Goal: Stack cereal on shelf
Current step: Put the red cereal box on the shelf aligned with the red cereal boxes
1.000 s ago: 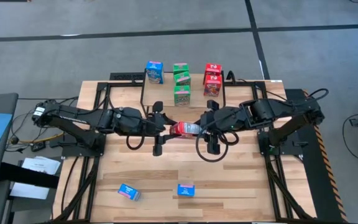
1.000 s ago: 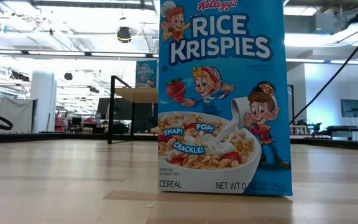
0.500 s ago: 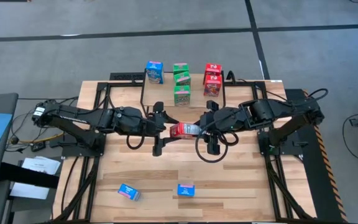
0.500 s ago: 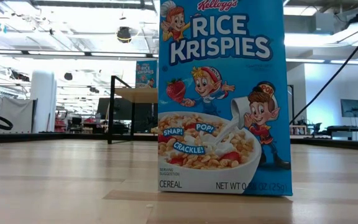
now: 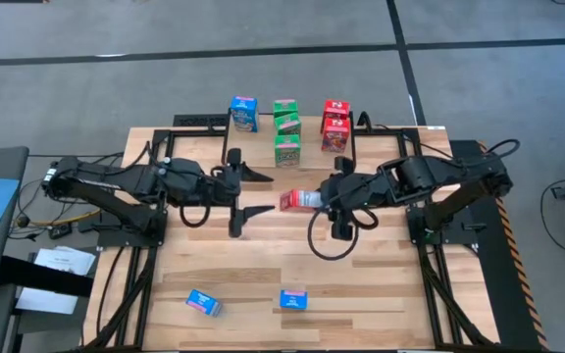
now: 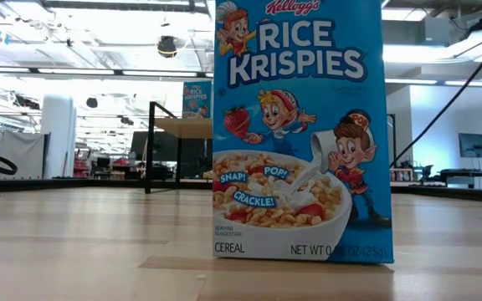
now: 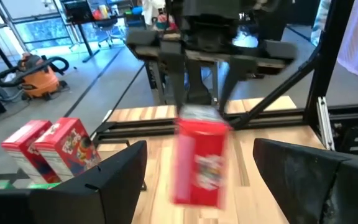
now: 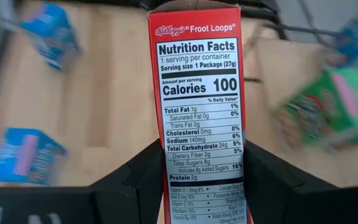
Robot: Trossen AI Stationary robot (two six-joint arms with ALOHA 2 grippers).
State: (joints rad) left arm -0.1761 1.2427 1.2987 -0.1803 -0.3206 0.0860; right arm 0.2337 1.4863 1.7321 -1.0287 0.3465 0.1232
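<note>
The red Froot Loops box [image 5: 299,201] hangs above the middle of the slatted wooden surface [image 5: 381,284], pinched at one end by the right end effector [image 5: 324,199], its nutrition panel facing that arm's wrist camera. The left end effector [image 5: 255,193] sits just beside it, fingers spread and gripping nothing, clear of the box. This looks like the close of a hand-over, with the right arm now carrying the box alone. The next move probably calls for swinging it to the far edge, where the shelf [image 5: 287,147] stands, and setting it on or beside the two red boxes [image 5: 334,126] already stacked there. Just beside those, the green boxes [image 5: 286,132] leave little room for the fingers, so the approach should come from the open side. A blue box [image 5: 243,114] also stands on the shelf; two more blue Rice Krispies boxes wait at the near edge, both upright [image 5: 293,298], well apart from the arms.
</note>
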